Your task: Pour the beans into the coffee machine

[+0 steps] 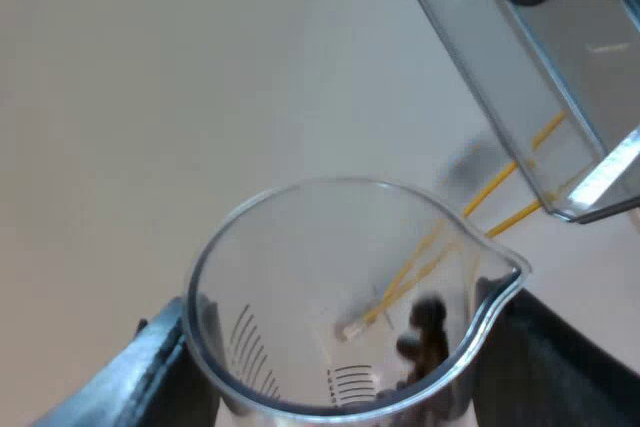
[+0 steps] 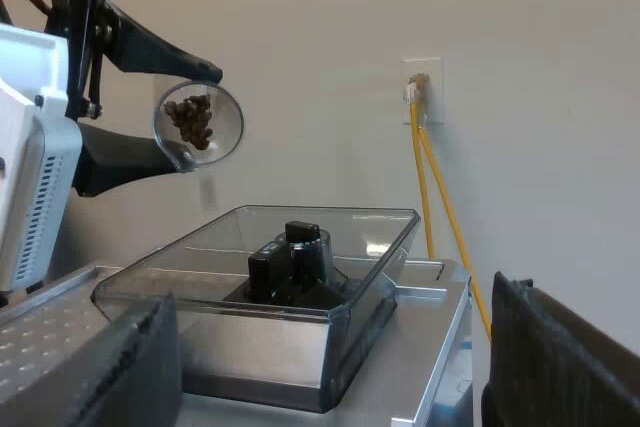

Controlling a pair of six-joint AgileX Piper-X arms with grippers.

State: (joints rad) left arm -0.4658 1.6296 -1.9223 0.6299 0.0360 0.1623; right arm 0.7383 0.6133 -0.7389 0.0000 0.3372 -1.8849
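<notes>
Several coffee beans (image 1: 425, 339) lie inside the measuring glass (image 1: 300, 277), gathered against its wall near the pouring lip; their number cannot be made out. The left gripper (image 1: 350, 372) pinches the glass between its two black fingers, one on each side. The finger ends are in sight and the base of the glass is hidden.

In the right wrist view the glass is tipped on its side with the lip pointing down. It is held in the air above the clear bean hopper (image 2: 372, 277) and apart from it. Whether the lip stands over the hopper's opening cannot be told.

The hopper sits on top of the coffee machine (image 2: 430, 347), with a black knob (image 2: 300, 247) inside it. The right gripper (image 2: 340, 362) is spread wide and holds nothing, with one finger to each side of the hopper.

Two yellow cables (image 2: 440, 197) drop from a wall socket (image 2: 421, 87) behind the machine, which hides the lower end of the left one; a finger of the right gripper hides that of the other.
</notes>
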